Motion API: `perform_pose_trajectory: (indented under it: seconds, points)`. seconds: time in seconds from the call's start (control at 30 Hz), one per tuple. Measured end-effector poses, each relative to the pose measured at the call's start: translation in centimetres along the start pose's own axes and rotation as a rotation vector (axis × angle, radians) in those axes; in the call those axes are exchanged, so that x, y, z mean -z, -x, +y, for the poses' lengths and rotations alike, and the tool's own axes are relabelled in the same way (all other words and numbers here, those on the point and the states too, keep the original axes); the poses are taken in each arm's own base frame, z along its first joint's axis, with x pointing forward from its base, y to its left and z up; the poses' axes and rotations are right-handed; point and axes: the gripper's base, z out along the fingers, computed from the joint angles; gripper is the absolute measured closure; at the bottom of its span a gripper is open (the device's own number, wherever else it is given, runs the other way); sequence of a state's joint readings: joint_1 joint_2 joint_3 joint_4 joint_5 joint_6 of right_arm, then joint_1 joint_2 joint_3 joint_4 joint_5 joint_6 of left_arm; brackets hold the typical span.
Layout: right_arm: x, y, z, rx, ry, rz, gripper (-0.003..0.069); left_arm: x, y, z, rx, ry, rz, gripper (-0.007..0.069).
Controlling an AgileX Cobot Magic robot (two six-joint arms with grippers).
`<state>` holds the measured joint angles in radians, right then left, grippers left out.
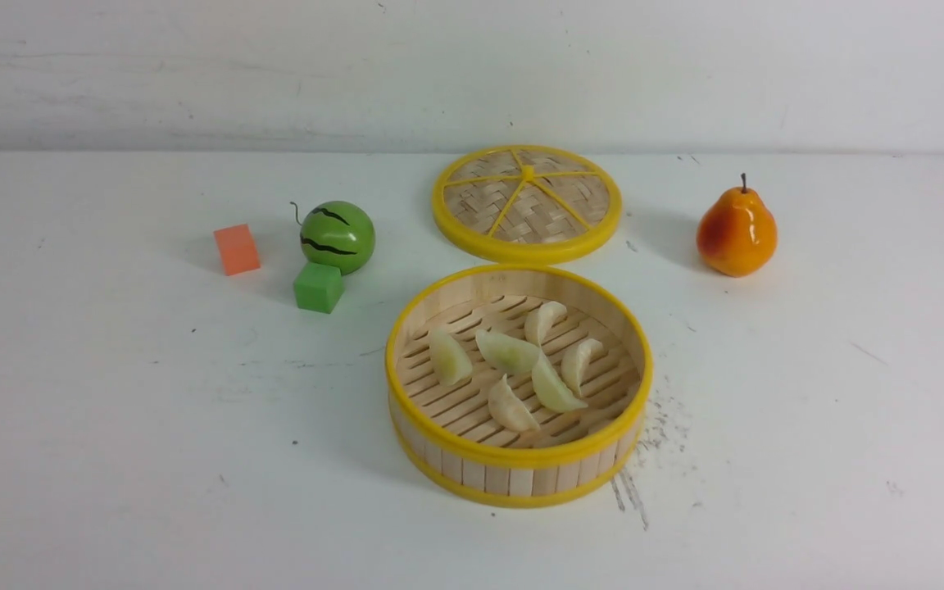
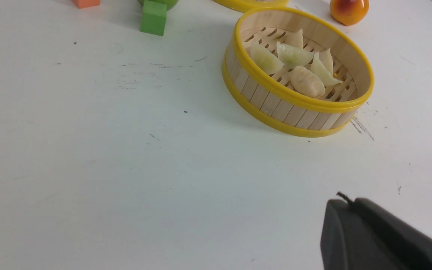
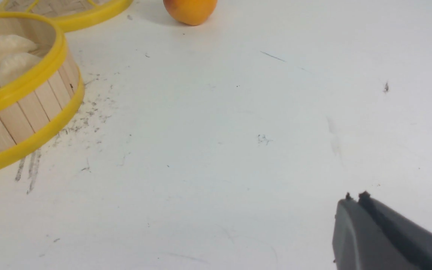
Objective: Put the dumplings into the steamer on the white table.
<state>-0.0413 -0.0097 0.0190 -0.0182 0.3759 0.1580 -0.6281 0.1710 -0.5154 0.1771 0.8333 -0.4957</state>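
Six dumplings [image 1: 513, 365] lie inside the steamer [image 1: 519, 471], on its slatted floor. No dumpling shows on the white worktop [image 1: 152, 459] in any view, so the job looks done. The far side of the steamer floor is partly hidden from the wrist views, so I count six from the front view only.

The steamer sits near the middle of the worktop. Its lid [image 1: 527, 204] lies flat just behind it. A pear [image 1: 736, 231] stands to the right, well apart. A little watermelon [image 1: 338, 236], a green block [image 1: 319, 287] and an orange block [image 1: 236, 249] sit to the left, also apart from the steamer.

The left gripper [image 2: 345, 200] is pressed together and holds nothing. It hangs over bare worktop on the near side of the steamer. The right gripper [image 3: 354, 197] is pressed together too, with nothing in it, over bare worktop on the steamer's right.

There is lots of open room in front and at both sides. The worktop's near edge is out of view. Both arms can likely pull back without bumping anything.
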Motion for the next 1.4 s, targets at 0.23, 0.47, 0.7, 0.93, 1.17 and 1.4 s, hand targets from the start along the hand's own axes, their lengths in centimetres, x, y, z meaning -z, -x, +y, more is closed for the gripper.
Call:
perform_pose_trajectory:
  seconds: [0.23,0.47,0.7,0.93,1.17,1.4]
  points:
    - [0.0,0.0,0.0,0.0,0.0,0.0,0.0673,0.0,0.0,0.0,0.0,0.0,0.0,0.0618]
    - [0.0,0.0,0.0,0.0,0.0,0.0,0.067,0.0,0.0,0.0,0.0,0.0,0.0,0.0614]
    - [0.0,0.0,0.0,0.0,0.0,0.0,0.0663,0.0,-0.1,0.0,0.004,0.0,0.011,0.0607]
    - [0.0,0.0,0.0,0.0,0.0,0.0,0.0659,-1.8,-0.7,-0.3,0.064,-0.056,-0.11,0.0603]
    - [0.0,0.0,0.0,0.0,0.0,0.0,0.0653,-3.7,-1.5,0.9,0.139,0.05,-0.395,0.0638]
    - [0.0,0.0,0.0,0.0,0.0,0.0,0.065,-4.4,-5.1,3.2,0.041,0.273,-0.491,0.0638]
